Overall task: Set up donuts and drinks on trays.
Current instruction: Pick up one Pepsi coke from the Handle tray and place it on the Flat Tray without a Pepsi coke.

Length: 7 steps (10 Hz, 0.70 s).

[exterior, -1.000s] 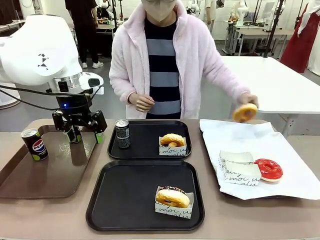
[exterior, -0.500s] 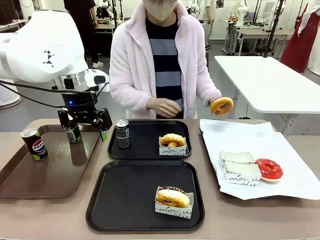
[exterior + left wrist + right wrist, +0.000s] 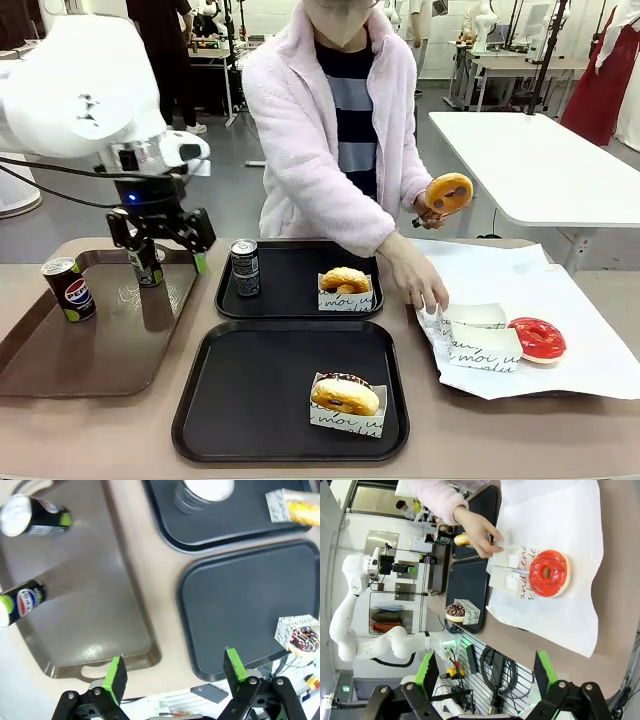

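Two black trays (image 3: 215, 345) sit mid-table: the far tray (image 3: 290, 292) has a sleeved donut (image 3: 345, 280) plus a grey can (image 3: 245, 268), the near tray (image 3: 250, 390) just a chocolate donut (image 3: 344, 396). Left gripper (image 3: 175, 670) hangs spread and empty over the brown tray (image 3: 90, 350), and the right gripper (image 3: 482, 672) is spread too. Pepsi can (image 3: 69, 289) and, I think, another can (image 3: 147, 265) stand on that brown tray

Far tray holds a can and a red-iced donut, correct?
No. The far tray holds a can and a plain golden donut in its sleeve, not a red-iced one; the front view shows it. The red donut lies on the white paper.
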Tool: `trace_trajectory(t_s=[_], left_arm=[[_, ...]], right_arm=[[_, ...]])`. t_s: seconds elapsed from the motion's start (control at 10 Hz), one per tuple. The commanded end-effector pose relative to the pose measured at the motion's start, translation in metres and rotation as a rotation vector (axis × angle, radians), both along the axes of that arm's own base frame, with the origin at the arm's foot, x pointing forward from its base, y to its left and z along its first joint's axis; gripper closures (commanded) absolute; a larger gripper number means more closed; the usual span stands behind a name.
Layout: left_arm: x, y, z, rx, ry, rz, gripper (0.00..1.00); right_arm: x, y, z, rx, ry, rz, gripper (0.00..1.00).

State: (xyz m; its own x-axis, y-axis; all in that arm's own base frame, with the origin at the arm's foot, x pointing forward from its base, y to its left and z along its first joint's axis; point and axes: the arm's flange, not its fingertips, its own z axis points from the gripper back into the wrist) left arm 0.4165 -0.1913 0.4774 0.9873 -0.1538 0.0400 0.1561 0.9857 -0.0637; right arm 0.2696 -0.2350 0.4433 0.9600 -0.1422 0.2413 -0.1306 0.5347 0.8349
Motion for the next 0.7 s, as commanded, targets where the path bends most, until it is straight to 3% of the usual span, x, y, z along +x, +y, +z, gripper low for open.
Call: trace_trajectory(t_s=[0.0,0.2,0.3,0.6], left_arm=[[0.01,0.067,0.037,-0.017,-0.017,0.055,0.0],[0.012,0.124,0.059,-0.074,0.023,0.092,0.0],[0.026,0.144,0.069,-0.059,0.023,0.101,0.0],[0.073,0.19,0.051,-0.023,0.001,0.196,0.0]], right_arm=[[0.0,-0.001,0.001,0.012,-0.014,0.001,0.0],[0.0,-0.001,0.001,0.012,-0.014,0.001,0.0],[0.0,-0.001,0.001,0.012,-0.014,0.001,0.0],[0.0,-0.001,0.001,0.012,-0.014,0.001,0.0]])
